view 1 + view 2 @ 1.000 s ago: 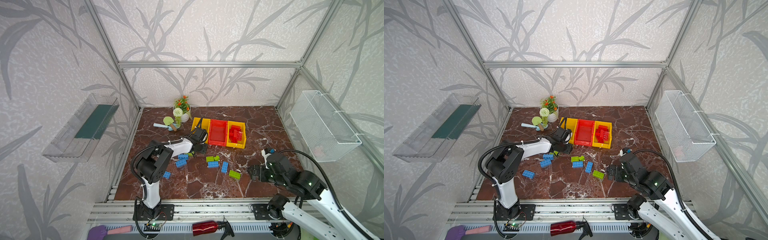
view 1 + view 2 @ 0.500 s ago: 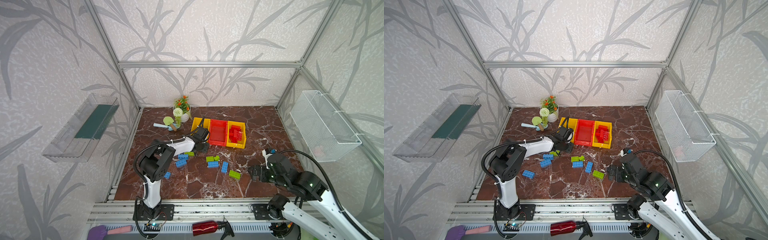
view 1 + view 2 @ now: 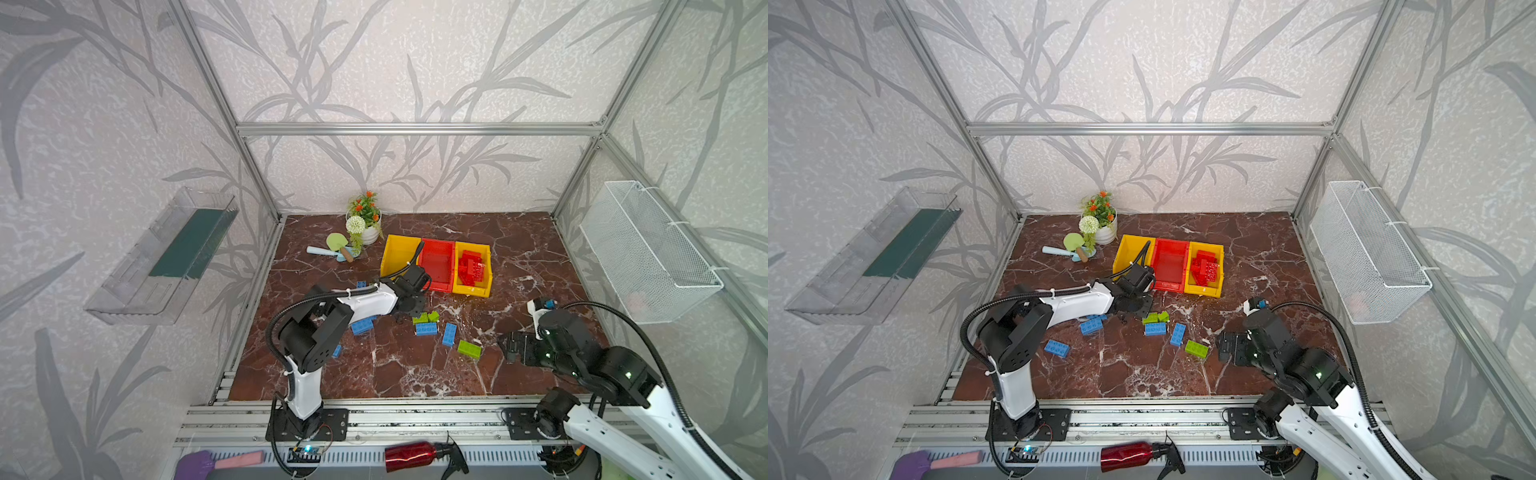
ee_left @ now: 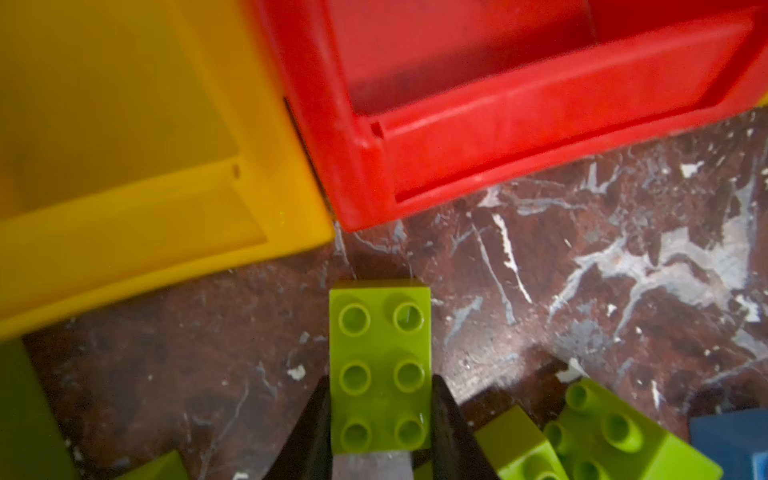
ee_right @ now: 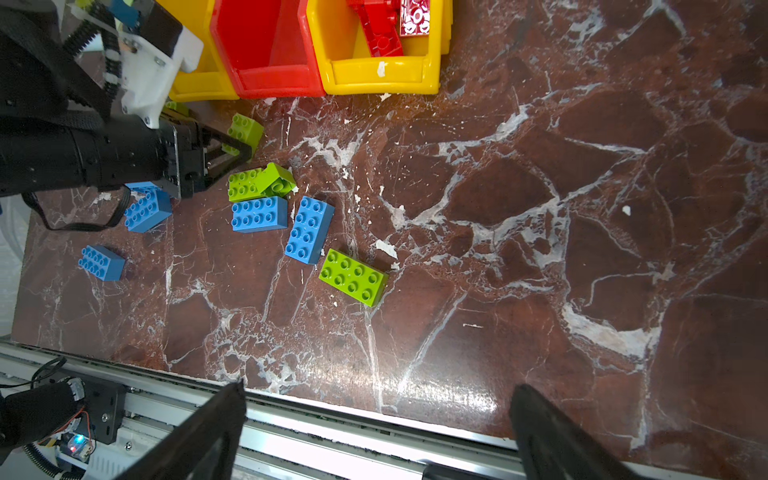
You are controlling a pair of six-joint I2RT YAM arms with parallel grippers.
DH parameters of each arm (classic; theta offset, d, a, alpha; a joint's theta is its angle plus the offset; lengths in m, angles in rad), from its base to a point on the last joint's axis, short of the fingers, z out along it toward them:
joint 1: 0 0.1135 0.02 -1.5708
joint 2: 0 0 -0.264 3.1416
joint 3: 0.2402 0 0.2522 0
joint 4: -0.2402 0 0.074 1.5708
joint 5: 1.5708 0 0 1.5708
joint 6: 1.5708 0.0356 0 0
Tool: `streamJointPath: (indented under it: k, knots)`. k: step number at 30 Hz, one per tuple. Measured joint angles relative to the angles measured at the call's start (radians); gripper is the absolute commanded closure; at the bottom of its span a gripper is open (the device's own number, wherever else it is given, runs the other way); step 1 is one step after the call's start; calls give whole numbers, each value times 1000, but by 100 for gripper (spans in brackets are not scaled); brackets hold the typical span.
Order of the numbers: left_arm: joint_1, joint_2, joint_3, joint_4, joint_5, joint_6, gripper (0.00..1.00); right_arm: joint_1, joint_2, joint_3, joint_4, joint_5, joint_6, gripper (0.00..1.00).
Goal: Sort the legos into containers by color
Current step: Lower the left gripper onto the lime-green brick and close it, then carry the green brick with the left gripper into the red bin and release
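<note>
My left gripper [image 4: 380,386] pinched a lime green lego [image 4: 380,332] by its long sides, just near of the left yellow container [image 4: 166,208], likely for lifting in; my right gripper [image 5: 379,388] hung open.

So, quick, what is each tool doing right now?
Left tool: closed on a green lego.
Right tool: open, holding nothing.

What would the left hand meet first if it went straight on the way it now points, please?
Probably the front wall of the red plastic bin, near its corner beside the yellow plastic bin; the lime green studded brick clamped in the left hand would touch first. Height is unclear.
</note>
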Motion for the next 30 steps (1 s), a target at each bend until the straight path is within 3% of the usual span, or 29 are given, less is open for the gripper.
streamJointPath:
  k: [3, 11, 18, 30]
  knots:
    - [-19, -23, -18, -25, -13, -19, 87, 0, -17, -2, -3, 0, 0, 1]
    - [-34, -71, 58, -161, -33, -25, 86, 0, -47, -5, -5, -1, 0, 1]
    - [-31, -14, 374, -248, -56, 18, 84, 0, -64, -9, -6, -3, 1, 1]
    - [10, 440, 986, -418, -53, 53, 82, 0, -82, -7, -31, 11, 2, 1]
